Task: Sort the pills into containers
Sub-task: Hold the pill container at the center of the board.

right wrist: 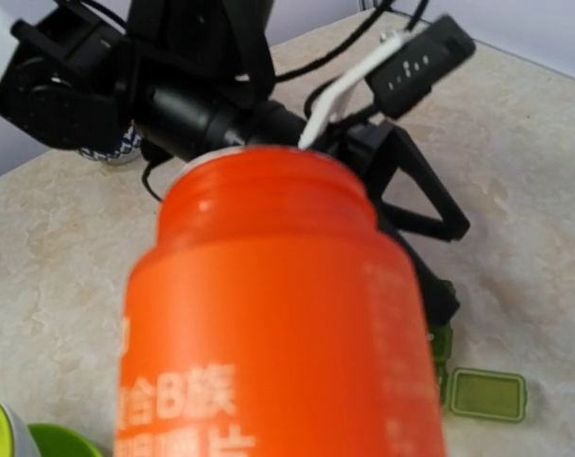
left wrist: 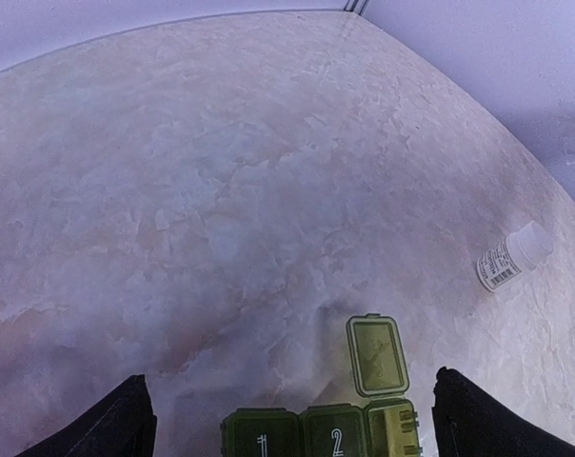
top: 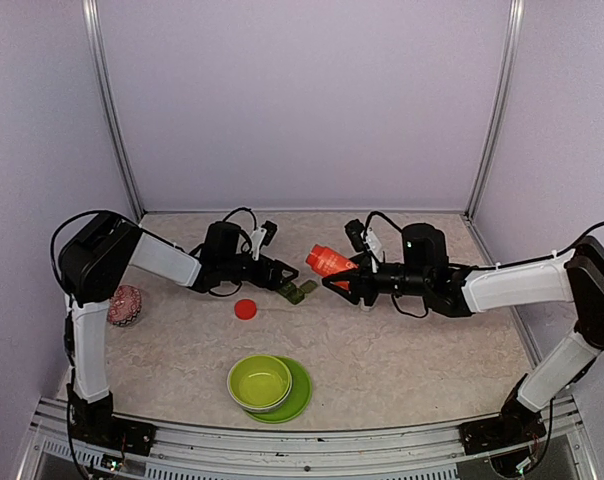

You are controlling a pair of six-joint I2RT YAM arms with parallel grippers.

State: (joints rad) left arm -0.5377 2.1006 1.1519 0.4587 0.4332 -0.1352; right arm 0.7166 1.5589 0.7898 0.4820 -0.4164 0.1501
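The dark green pill box [top: 300, 292] lies mid-counter, between the two end effectors and farther back than the lime-green bowl [top: 259, 380] on its plate [top: 300, 398]. In the left wrist view its compartments marked 1 and 2 are closed. The lid [left wrist: 375, 354] of the end compartment is flipped back flat on the counter [left wrist: 221, 190], leaving that cell open, presumably to receive pills first.

The left end effector [top: 282, 274] sits low just left of the box, its fingers [left wrist: 107, 428] spread wide on either side and not touching it as far as can be seen. That looks like a stance to steady or hem in the box during pouring.

The right end effector [top: 350, 280] is clamped on the orange-red bottle [top: 328, 261], judging by the top view. The bottle is held off the counter just right of the box, tipped with its bare threaded mouth toward it. Its red cap [top: 245, 309] lies on the counter to the near left of the box, so the bottle appears ready to pour.

No pills show anywhere. A small white bottle [left wrist: 513, 255] stands upright, apart from the box.
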